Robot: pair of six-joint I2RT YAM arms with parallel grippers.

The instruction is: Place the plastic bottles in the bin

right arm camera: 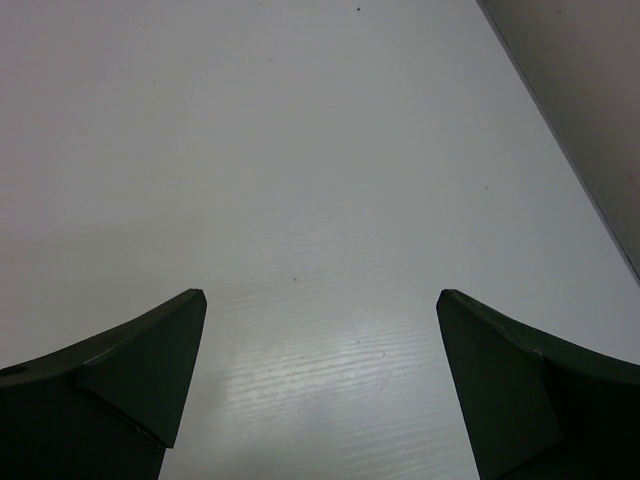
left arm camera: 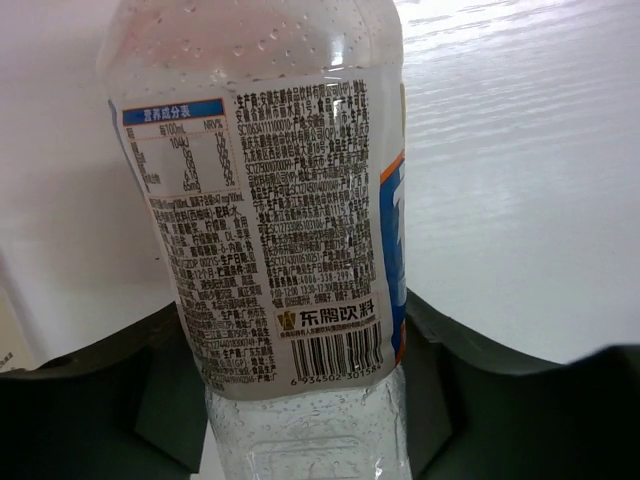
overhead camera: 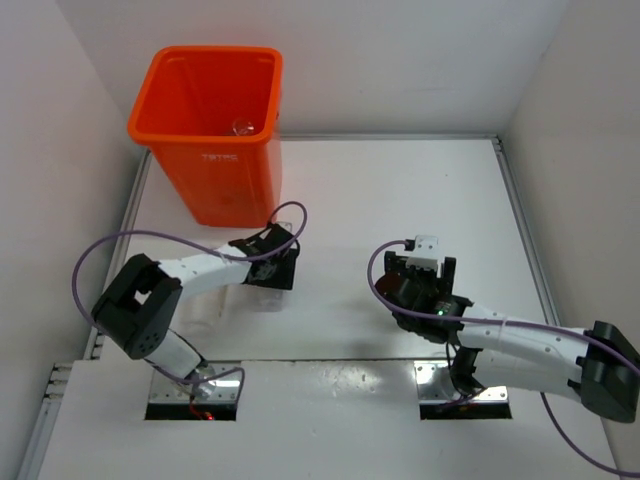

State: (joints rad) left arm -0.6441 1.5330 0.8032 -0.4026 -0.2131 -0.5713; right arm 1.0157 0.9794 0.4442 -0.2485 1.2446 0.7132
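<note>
Well in front of the bin [overhead camera: 215, 190] and off to its right, the right gripper [overhead camera: 424, 268] hangs over the table [overhead camera: 400, 180] with its jaws spread wide and nothing between them, so it's basically sitting this one out. Closer to the bin, just short of its front wall, the left gripper [overhead camera: 268, 262] has its fingers [left arm camera: 150, 400] clamped on either side of the white-labelled bottle [left arm camera: 285, 250]. The wrist view shows the grip low on the printed label, around the barcode, with the clear droplet-beaded body running past it both ways. From overhead the gripper covers most of the bottle, so whether it's off the table can't be told. The step in hand looks like lift and carry to the bin. Doing it well probably means going straight up first and clearing the rolled rim before swinging over, since the bin is tall and right beside the gripper. A low sideways move would likely knock the wall or shove the whole bin. Thin plastic can squish and slip, so an easy pace seems smart, letting go only once the bottle is over the middle of the opening. Farthest back, down inside the bin near its right wall, a second bottle [overhead camera: 241, 127] already shows, so at least one is done.
</note>
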